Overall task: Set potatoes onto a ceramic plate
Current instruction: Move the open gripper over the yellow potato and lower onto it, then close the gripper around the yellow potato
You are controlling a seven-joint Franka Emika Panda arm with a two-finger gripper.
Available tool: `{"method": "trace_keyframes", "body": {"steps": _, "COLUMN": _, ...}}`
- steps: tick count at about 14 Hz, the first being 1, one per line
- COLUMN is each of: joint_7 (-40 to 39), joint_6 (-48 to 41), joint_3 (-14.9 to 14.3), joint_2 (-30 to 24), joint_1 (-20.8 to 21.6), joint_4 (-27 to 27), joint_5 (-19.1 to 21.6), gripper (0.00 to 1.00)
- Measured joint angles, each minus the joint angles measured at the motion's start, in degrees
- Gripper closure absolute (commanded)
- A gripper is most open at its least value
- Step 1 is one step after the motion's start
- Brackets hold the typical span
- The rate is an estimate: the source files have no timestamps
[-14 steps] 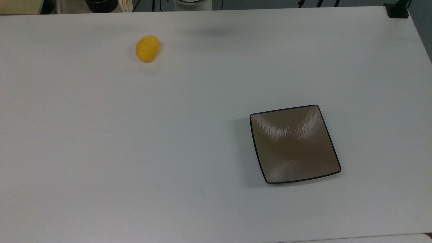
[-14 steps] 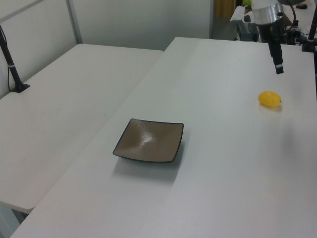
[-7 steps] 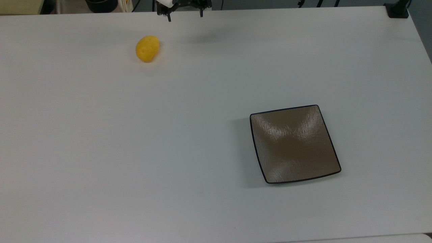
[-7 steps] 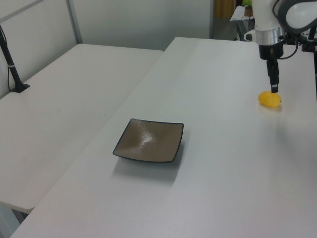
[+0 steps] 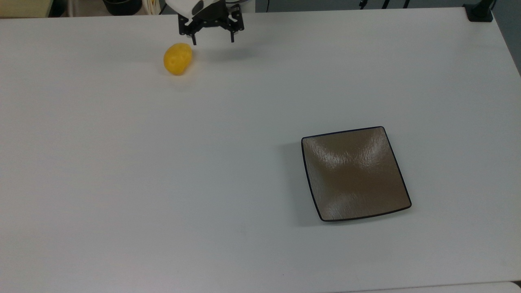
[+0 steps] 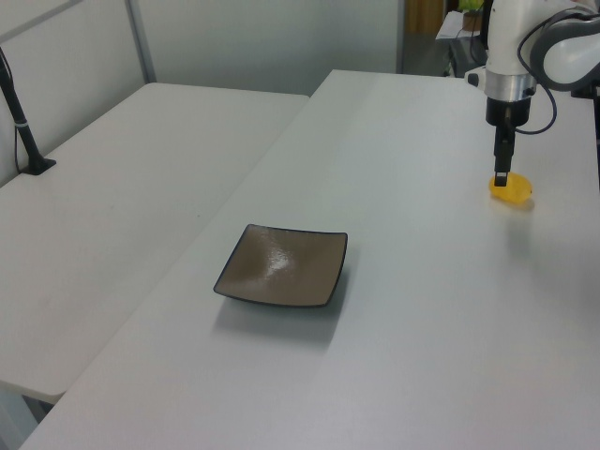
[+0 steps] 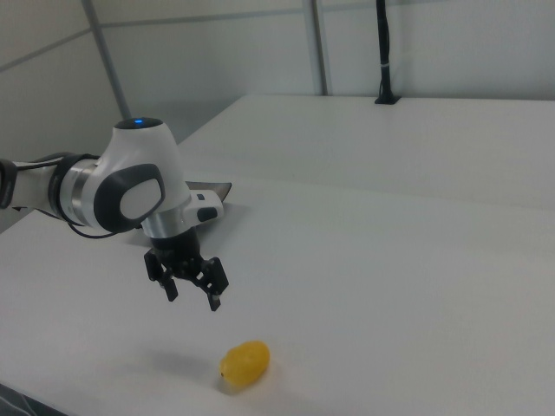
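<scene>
top view: spread end effector hangs just right of the potato, plate well apart.

Just a plain lab bench setup, nothing fancy

We see a big white table with a second white table pushed right up beside it, a black clamp post standing on that one, another black clamp at the far corner, and a dark pot behind.
</scene>
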Motion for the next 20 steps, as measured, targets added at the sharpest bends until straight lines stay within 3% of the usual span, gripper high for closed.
{"method": "trace_keyframes", "body": {"steps": 2, "joint_7": 0.0, "joint_6": 2.1, "joint_3": -2.0, "joint_2": 0.0, "joint_1": -1.6, "joint_4": -1.5, "joint_5": 0.0, "gripper": 0.00}}
{"method": "trace_keyframes", "body": {"steps": 5, "joint_7": 0.0, "joint_6": 5.6, "joint_3": -7.3, "joint_2": 0.1, "joint_1": -2.2, "joint_4": -2.8, "joint_5": 0.0, "gripper": 0.00}}
{"method": "trace_keyframes", "body": {"steps": 12, "joint_7": 0.8, "joint_6": 12.3, "joint_3": -8.1, "joint_2": 2.6, "joint_1": -2.4, "joint_4": -6.7, "joint_5": -1.5, "gripper": 0.00}}
{"method": "trace_keyframes", "body": {"steps": 20, "joint_7": 1.0, "joint_6": 13.6, "joint_3": -13.1, "joint_2": 3.4, "joint_1": -2.4, "joint_4": -6.9, "joint_5": -4.6, "gripper": 0.00}}
